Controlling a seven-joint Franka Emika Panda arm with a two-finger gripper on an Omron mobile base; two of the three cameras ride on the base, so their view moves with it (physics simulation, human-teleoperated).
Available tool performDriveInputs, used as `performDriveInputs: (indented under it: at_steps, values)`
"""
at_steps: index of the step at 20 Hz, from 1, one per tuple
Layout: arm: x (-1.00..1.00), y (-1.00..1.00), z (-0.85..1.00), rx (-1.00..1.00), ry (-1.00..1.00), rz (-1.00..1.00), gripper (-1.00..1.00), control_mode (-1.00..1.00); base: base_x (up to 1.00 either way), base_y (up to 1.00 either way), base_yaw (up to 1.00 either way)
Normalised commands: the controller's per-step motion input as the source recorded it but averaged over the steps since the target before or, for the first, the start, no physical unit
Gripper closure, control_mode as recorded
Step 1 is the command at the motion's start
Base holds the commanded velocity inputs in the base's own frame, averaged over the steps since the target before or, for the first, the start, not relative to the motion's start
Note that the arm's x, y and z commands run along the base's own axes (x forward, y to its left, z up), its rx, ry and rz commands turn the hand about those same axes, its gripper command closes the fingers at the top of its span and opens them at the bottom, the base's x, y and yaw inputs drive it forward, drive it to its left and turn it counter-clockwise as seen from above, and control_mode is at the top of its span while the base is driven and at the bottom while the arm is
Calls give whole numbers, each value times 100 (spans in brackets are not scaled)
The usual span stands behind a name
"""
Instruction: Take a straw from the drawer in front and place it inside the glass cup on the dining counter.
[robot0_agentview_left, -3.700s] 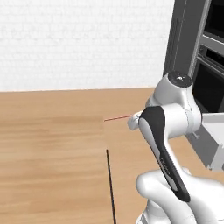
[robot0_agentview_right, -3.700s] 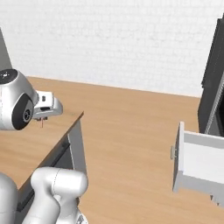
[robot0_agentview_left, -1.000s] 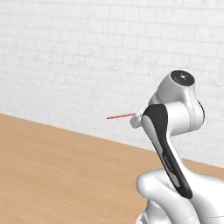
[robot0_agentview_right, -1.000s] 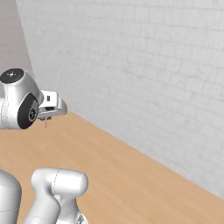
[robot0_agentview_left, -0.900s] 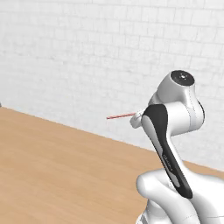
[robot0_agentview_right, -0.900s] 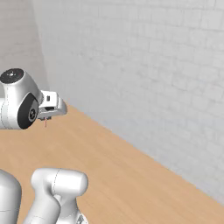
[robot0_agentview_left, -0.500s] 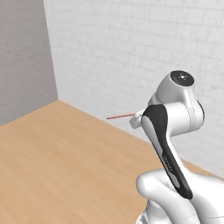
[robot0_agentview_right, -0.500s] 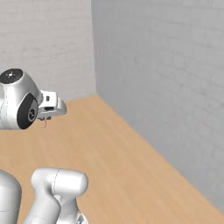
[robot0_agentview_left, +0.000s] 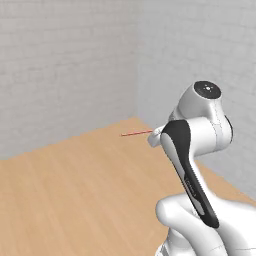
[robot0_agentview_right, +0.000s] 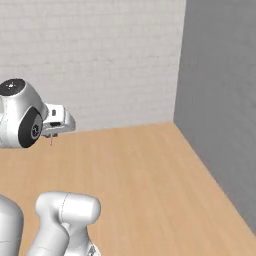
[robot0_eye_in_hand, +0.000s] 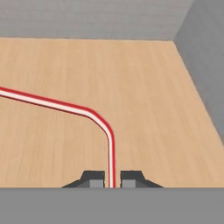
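Observation:
My gripper (robot0_eye_in_hand: 112, 179) is shut on the red straw (robot0_eye_in_hand: 110, 140), which rises between the fingertips and bends off to the left in the hand view. In the left base view the straw (robot0_agentview_left: 136, 133) sticks out level to the left of the hand (robot0_agentview_left: 156, 136), high above the wooden floor. From the right base view the hand (robot0_agentview_right: 55, 126) points down, and a short red bit of the straw (robot0_agentview_right: 51, 141) hangs beneath it. The drawer, the glass cup and the dining counter are out of view.
A light wooden floor (robot0_agentview_left: 75, 190) spreads ahead to a room corner. A white brick wall (robot0_agentview_right: 100, 60) meets a plain grey wall (robot0_agentview_right: 220, 90) there.
The whole picture has swung: the room corner has slid to the right in both base views, so the camera turned. The arm's pose and its hold on the straw are unchanged.

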Motion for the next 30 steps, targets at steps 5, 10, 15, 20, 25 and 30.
performDriveInputs:
  at_steps: [5,10,15,20,25,30]
  values:
    - [0,0,0,0,0,0,100,100,87,39,53]
    - [0,0,0,0,0,0,100,100,87,24,53]
    - [0,0,0,0,0,0,100,100,89,16,53]
    - [0,0,0,0,0,0,100,100,79,18,53]
    - [0,0,0,0,0,0,100,100,52,31,61]
    - [0,0,0,0,0,0,100,100,51,26,62]
